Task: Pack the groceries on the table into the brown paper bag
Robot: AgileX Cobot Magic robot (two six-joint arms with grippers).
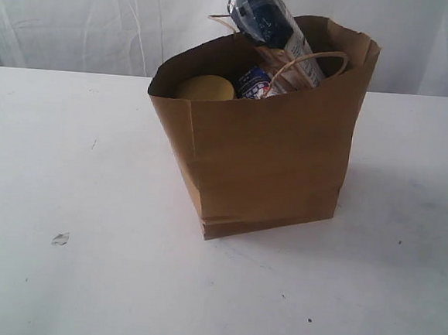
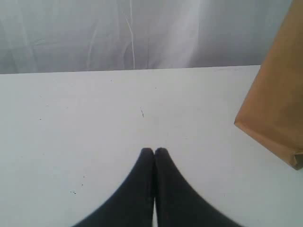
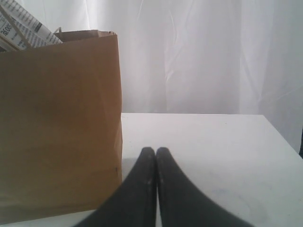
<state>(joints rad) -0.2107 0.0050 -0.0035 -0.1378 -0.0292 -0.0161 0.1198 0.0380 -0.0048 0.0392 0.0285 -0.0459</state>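
The brown paper bag (image 1: pixel 267 155) stands upright near the middle of the white table (image 1: pixel 69 163). Inside it I see the long spaghetti packet (image 1: pixel 267 16) sticking out of the top, a yellow lid (image 1: pixel 205 88) and a blue-white carton (image 1: pixel 254 82). Neither arm shows in the exterior view. My left gripper (image 2: pixel 154 151) is shut and empty, well up over bare tabletop, with a corner of the bag (image 2: pixel 277 109) off to one side. My right gripper (image 3: pixel 155 150) is also shut and empty, close beside the bag's wall (image 3: pixel 57 127); the packet's printed end (image 3: pixel 23 28) pokes out above.
A white curtain (image 1: pixel 81 16) hangs behind the table. A small pale scrap (image 1: pixel 60 238) lies on the tabletop at the front left, and a few dark specks (image 1: pixel 310 320) dot the front. The table's far edge (image 2: pixel 132 71) runs along the curtain.
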